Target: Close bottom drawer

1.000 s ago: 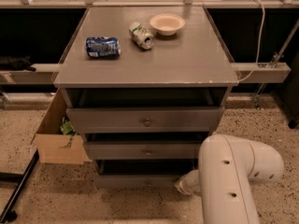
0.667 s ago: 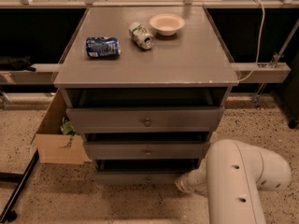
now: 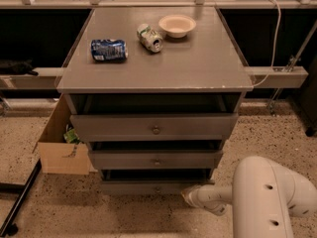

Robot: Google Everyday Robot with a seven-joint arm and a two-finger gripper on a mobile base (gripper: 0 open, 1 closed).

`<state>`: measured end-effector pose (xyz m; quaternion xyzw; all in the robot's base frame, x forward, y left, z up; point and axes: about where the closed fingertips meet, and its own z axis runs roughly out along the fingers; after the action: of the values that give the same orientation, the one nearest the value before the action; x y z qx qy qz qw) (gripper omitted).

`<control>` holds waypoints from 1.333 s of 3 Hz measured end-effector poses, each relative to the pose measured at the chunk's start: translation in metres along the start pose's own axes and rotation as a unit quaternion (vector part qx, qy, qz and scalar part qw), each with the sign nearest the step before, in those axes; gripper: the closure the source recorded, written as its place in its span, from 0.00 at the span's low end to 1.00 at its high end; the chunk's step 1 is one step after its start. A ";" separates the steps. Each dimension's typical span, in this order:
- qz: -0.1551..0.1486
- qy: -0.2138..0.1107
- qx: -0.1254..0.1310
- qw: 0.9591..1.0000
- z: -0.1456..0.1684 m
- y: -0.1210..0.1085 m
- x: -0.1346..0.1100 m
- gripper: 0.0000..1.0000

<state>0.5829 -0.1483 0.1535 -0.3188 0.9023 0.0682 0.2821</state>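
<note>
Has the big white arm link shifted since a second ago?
Yes. The white arm link has slid right, away from the cabinet's right edge; the gripper sits low by the bottom drawer's right end.

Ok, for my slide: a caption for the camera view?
Gripper low near the floor, by the right end of the bottom drawer front.

The cabinet top [image 3: 173, 66] carries blue can [image 3: 109, 49], green can [image 3: 150, 37], bowl [image 3: 177, 25]; pincer [image 3: 188, 196] near floor [image 3: 124, 214].

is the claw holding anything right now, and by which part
Cannot be told. The claw is down low at the right end of the front of the bottom drawer; whether it holds anything there does not show.
</note>
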 end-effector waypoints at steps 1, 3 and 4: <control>0.000 0.000 0.000 1.000 0.000 0.000 0.000 1.00; -0.006 0.004 -0.002 1.000 0.015 0.000 -0.036 1.00; -0.016 0.011 0.005 1.000 0.003 -0.004 -0.029 1.00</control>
<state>0.6053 -0.1350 0.1668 -0.3324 0.9005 0.0560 0.2748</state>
